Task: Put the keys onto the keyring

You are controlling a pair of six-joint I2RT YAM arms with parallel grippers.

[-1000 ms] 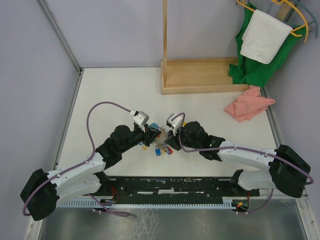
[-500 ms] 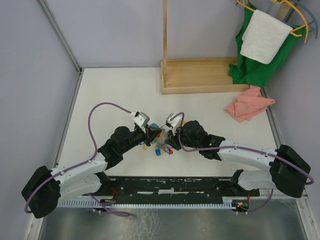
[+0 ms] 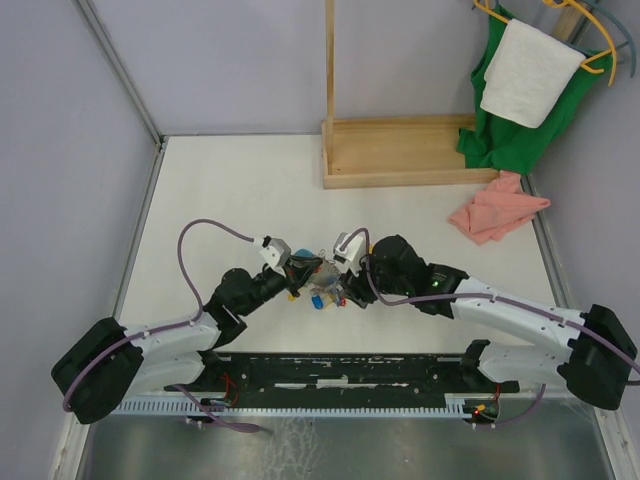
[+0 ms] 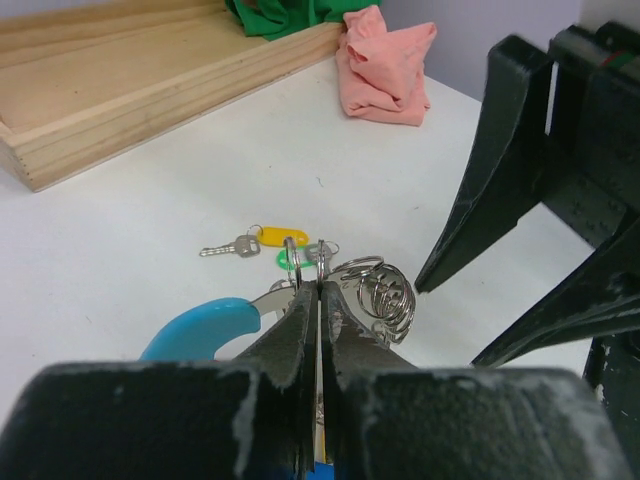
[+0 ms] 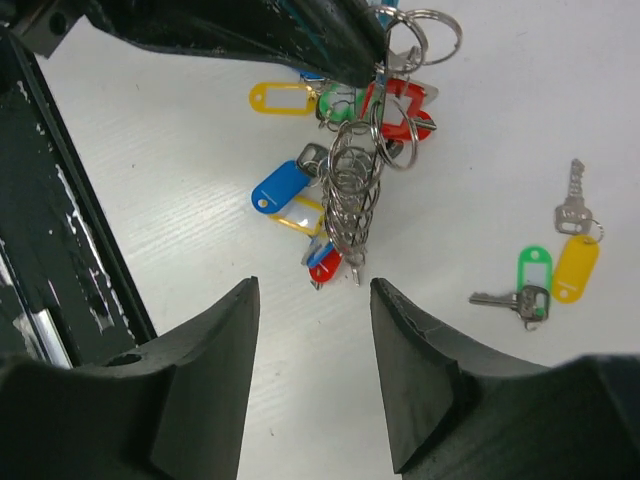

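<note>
— What is lying nearest, on the arms' side of the keyring (image 4: 205, 322)?

— The black base rail (image 3: 340, 370) is running along the near edge of the table (image 3: 230, 190). Only a narrow white strip is separating it from the keyring.

— And the grippers?

— The left gripper (image 4: 318, 290) is pinching the keyring's grey metal part, with its fingers pressed together on it and the blue band curving off beside them. The right gripper (image 5: 313, 290) is hovering just beside the keyring, fingers spread wide and holding nothing.

— Where are the keys (image 5: 576, 268) sitting?

— They are lying flat on the table just beyond the keyring and apart from it, with a yellow tag and a green tag side by side.

— How much room is showing farther out?

— A wide stretch of white table is reaching from the keyring to the wooden tray (image 3: 400, 150) at the far edge. A pink cloth (image 3: 495, 210) is lying well to the far right of the keyring, by the table's right edge.
</note>
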